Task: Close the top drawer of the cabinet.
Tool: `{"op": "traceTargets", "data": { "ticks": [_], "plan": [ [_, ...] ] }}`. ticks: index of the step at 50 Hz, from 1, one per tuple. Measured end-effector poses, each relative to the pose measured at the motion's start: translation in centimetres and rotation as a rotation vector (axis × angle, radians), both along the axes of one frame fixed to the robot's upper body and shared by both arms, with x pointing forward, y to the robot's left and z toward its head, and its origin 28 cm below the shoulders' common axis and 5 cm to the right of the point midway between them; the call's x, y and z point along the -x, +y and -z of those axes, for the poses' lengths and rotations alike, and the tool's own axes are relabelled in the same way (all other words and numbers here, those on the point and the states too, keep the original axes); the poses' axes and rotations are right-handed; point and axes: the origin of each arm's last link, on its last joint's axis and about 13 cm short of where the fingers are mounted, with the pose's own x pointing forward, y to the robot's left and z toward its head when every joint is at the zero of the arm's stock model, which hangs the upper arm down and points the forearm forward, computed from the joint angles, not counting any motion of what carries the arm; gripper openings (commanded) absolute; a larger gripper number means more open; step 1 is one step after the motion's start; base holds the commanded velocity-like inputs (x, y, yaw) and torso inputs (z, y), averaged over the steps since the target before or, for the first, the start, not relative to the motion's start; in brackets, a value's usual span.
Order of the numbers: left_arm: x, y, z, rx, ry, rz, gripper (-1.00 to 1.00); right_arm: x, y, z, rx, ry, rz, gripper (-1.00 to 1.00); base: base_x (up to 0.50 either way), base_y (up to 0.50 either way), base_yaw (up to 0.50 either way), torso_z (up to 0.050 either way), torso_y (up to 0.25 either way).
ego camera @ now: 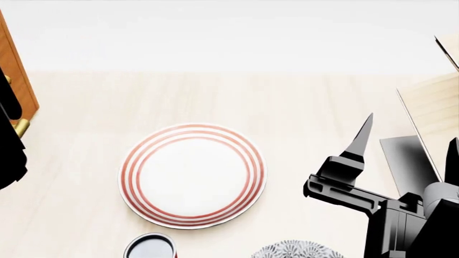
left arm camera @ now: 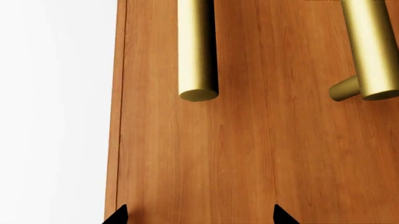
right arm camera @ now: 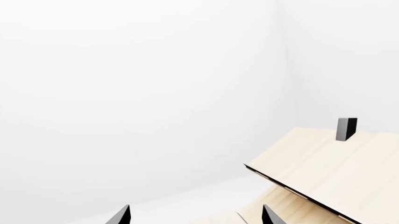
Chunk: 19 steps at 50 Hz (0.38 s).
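We judge the top drawer [left arm camera: 206, 149] rigid, push its flat front; left claw [left arm camera: 198, 217] tips apart, empty.

- Light was bright, even and diffuse; white backgrounds were nearly blown out.
- Renders were sharp throughout, with no blur or edge distortion.
- The brass handles [left arm camera: 197, 46] cast narrow dark shadows on the wood.
- The plate [ego camera: 192, 175] threw only a faint shadow on the tabletop [ego camera: 301, 107].

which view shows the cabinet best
The left wrist view: the cabinet fills it with wood-grain fronts and two brass handles. The head view catches only an orange-brown sliver at its left edge. The right wrist view shows none of it.
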Motion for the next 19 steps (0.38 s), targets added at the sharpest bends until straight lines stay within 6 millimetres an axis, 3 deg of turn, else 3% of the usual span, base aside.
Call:
{"op": "traceTargets", "data": {
  "ticks": [19],
  "plan": [
    [0.04, 0.08, -0.11, 0.006, 0.0, 0.001, 1.0, -0.01, 0.03, -0.14, 0.003, -0.003, -0.002, 1.0, 0.0, 0.0, 0.01, 0.0, 0.001]
  ]
}}
